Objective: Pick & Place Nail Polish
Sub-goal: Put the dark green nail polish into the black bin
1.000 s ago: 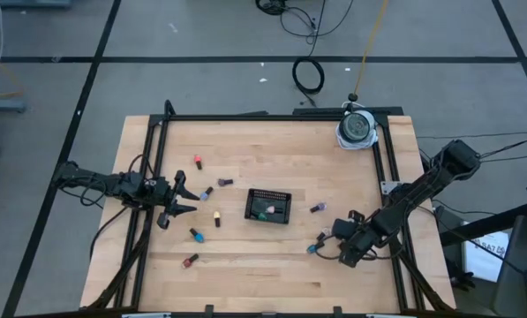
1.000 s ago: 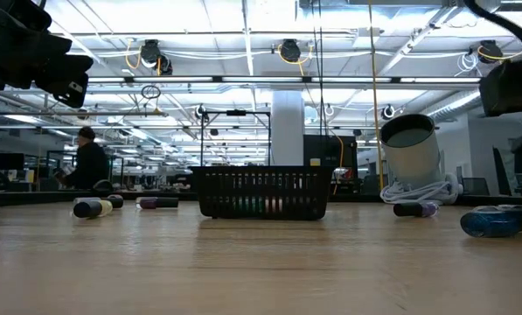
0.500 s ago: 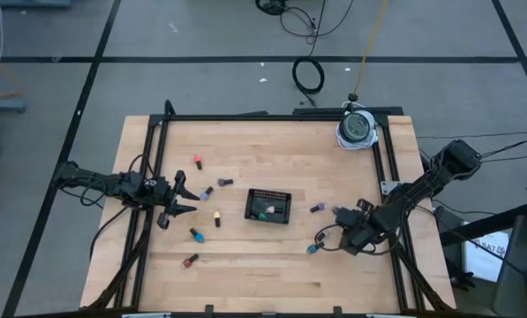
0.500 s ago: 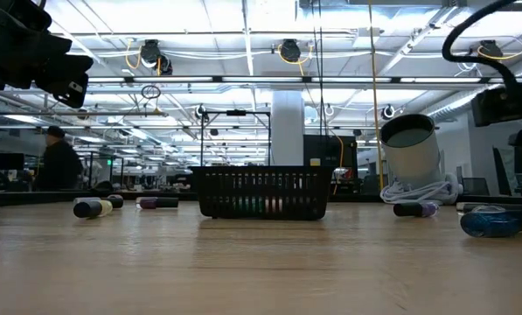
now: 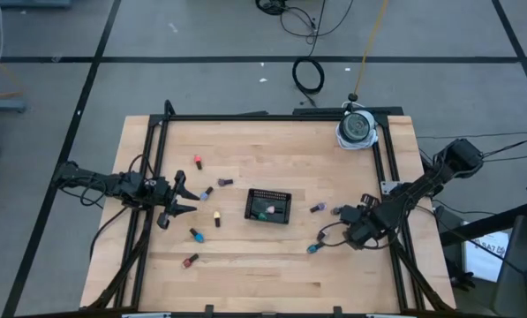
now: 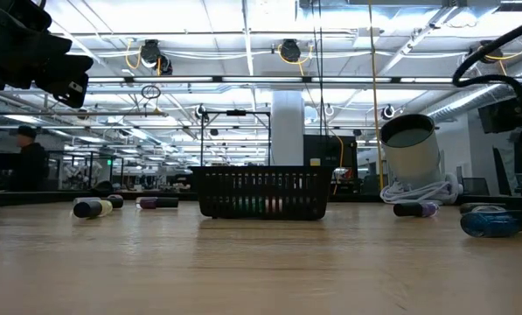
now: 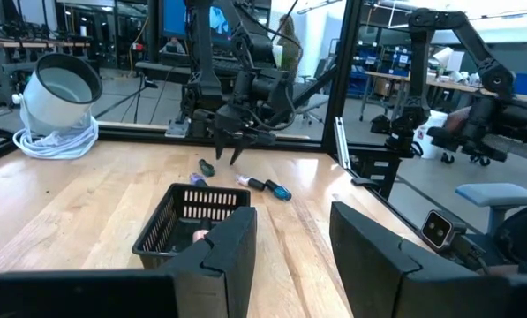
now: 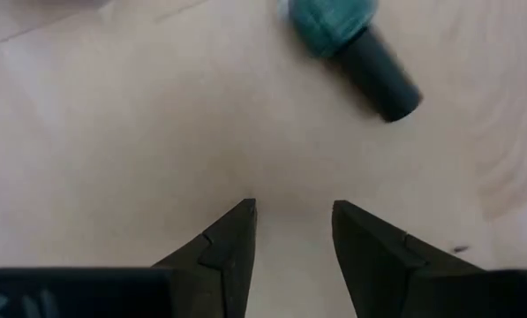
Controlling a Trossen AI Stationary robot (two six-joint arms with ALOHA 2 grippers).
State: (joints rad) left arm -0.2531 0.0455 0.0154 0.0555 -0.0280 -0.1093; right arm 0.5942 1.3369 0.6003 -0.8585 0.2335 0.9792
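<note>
My right gripper (image 8: 291, 231) hangs low over the table (image 5: 272, 265), fingers spread and empty; the teal nail polish bottle (image 8: 351, 49) lies ahead. Closing off-centre, I'd likely roll it away. The left gripper (image 5: 176, 201) waits, spread.

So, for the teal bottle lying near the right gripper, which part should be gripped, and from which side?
Grip the teal nail polish bottle on its rounded body, not the thin dark cap. It lies on its side on the table, so come down from above, fingers straddling the body across its long axis. The right gripper is open and empty beside it.
</note>
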